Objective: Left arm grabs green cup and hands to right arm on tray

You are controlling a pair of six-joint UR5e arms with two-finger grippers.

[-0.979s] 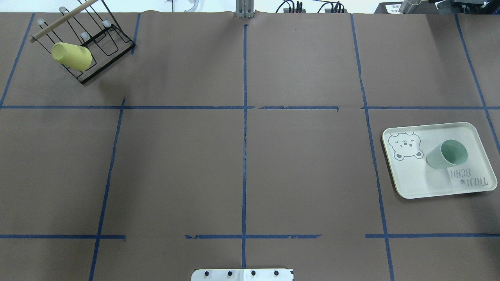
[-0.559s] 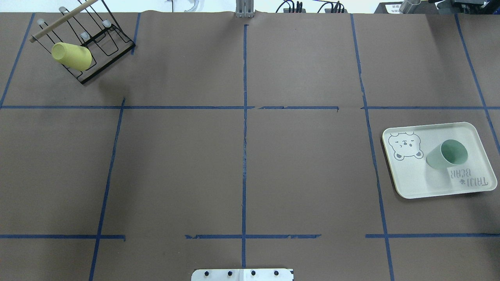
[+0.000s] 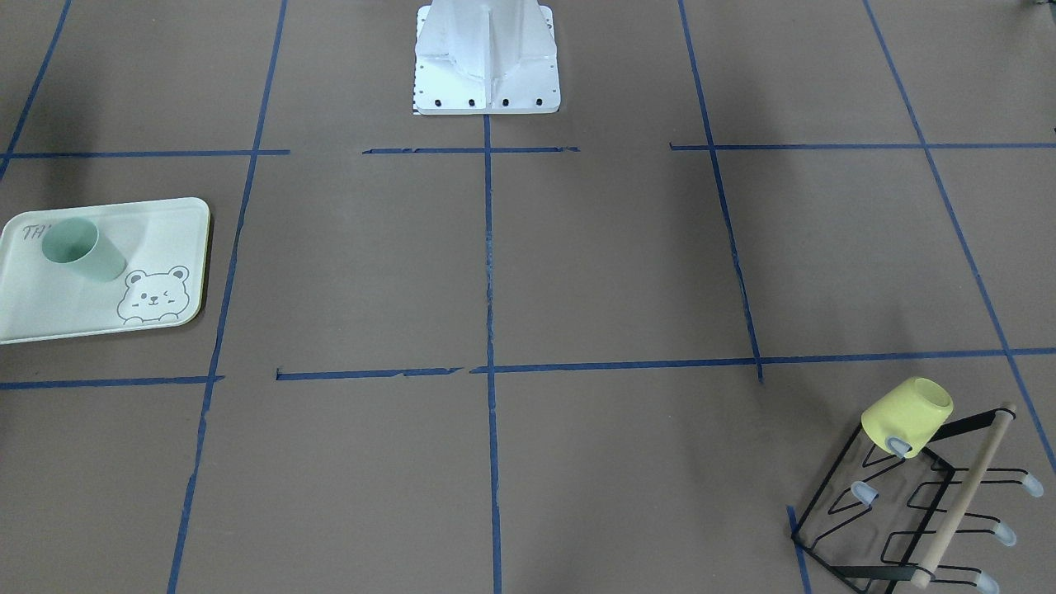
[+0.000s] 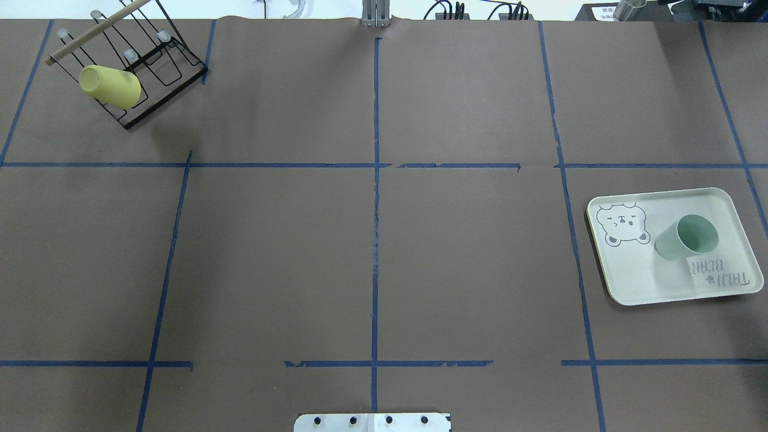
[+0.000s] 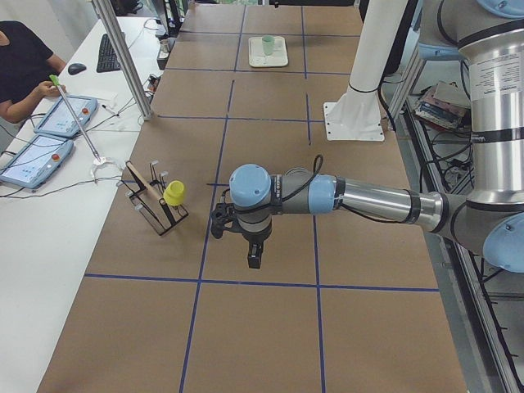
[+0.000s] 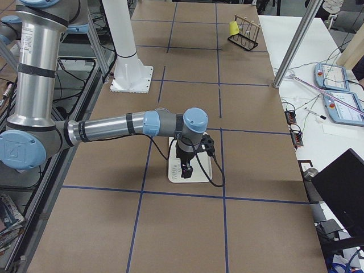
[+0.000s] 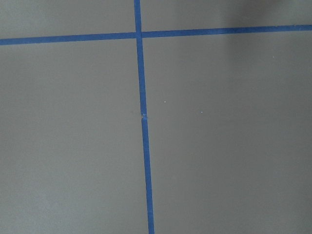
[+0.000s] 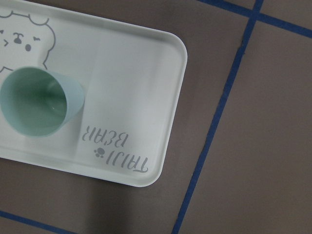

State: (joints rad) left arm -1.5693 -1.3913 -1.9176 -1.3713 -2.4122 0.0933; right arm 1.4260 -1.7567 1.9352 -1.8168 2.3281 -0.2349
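Observation:
The green cup (image 4: pixel 687 237) stands upright, mouth up, on the tray (image 4: pixel 636 276) at the table's right side; it also shows in the front view (image 3: pixel 81 249) and the right wrist view (image 8: pixel 36 108). No gripper holds it. The right gripper (image 6: pixel 186 172) hangs above the tray (image 6: pixel 172 175) and shows only in the exterior right view, so I cannot tell whether it is open. The left gripper (image 5: pixel 255 260) hangs over bare table near the rack and shows only in the exterior left view; I cannot tell its state either. Neither wrist view shows fingers.
A yellow cup (image 4: pixel 111 87) hangs on a black wire rack (image 4: pixel 162 60) at the far left corner. The white robot base (image 3: pixel 487 58) stands at the near edge. Blue tape lines (image 4: pixel 376 240) grid the brown table. An operator (image 5: pixel 24 65) sits at a side desk.

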